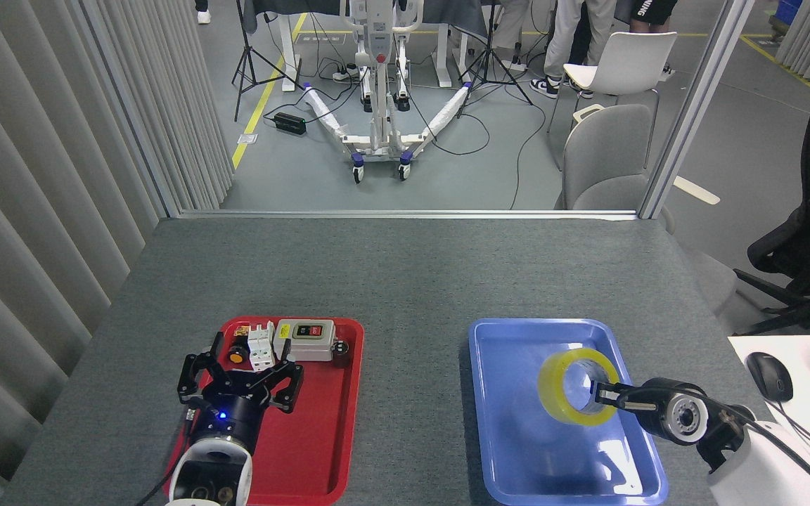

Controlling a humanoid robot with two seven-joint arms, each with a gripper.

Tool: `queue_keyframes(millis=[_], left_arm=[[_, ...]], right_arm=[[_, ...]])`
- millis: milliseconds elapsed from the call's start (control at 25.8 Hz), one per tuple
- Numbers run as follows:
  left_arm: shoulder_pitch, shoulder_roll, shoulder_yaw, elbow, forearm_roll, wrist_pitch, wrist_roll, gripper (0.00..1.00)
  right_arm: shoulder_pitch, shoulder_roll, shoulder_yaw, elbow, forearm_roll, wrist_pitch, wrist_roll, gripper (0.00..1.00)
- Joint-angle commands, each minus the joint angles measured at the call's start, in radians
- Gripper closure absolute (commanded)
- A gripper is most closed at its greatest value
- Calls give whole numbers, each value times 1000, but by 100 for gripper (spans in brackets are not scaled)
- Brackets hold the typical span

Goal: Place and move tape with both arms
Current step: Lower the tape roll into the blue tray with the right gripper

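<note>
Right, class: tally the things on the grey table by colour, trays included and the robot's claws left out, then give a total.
Red: 1, the red tray
Blue: 1, the blue tray
Yellow: 1, the tape
White or grey: 2, the white terminal block and the switch box
Black: 2, the orange-capped button and the small black part
Total: 7

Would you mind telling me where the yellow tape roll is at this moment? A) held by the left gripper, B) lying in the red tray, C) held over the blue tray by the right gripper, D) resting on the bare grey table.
C: the tape sits on the right gripper over the blue tray.
</note>
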Motion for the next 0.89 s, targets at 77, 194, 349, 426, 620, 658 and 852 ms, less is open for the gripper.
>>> queue_keyframes(millis=[77, 194, 349, 426, 620, 658, 852], left_arm=[[-14, -6, -70, 90, -2, 130, 134, 1], [-14, -2, -69, 113, 11, 125, 190, 0], [-14, 5, -69, 165, 99, 118, 192, 0], [-16, 3, -69, 175, 110, 118, 194, 0], [-33, 5, -70, 178, 111, 113, 195, 0], [-39, 5, -70, 178, 111, 113, 195, 0], [-45, 5, -70, 176, 108, 85, 195, 0]], right_arm=[[-131, 52, 145, 162, -4, 30, 7, 71], [-158, 52, 191, 200, -5, 31, 10, 72], [-158, 51, 226, 197, -5, 50, 56, 72], [-160, 46, 251, 197, -18, 71, 65, 72], [-166, 46, 257, 206, -44, 79, 63, 72], [-166, 48, 256, 206, -44, 79, 63, 72], [-166, 54, 256, 219, -42, 85, 57, 62]])
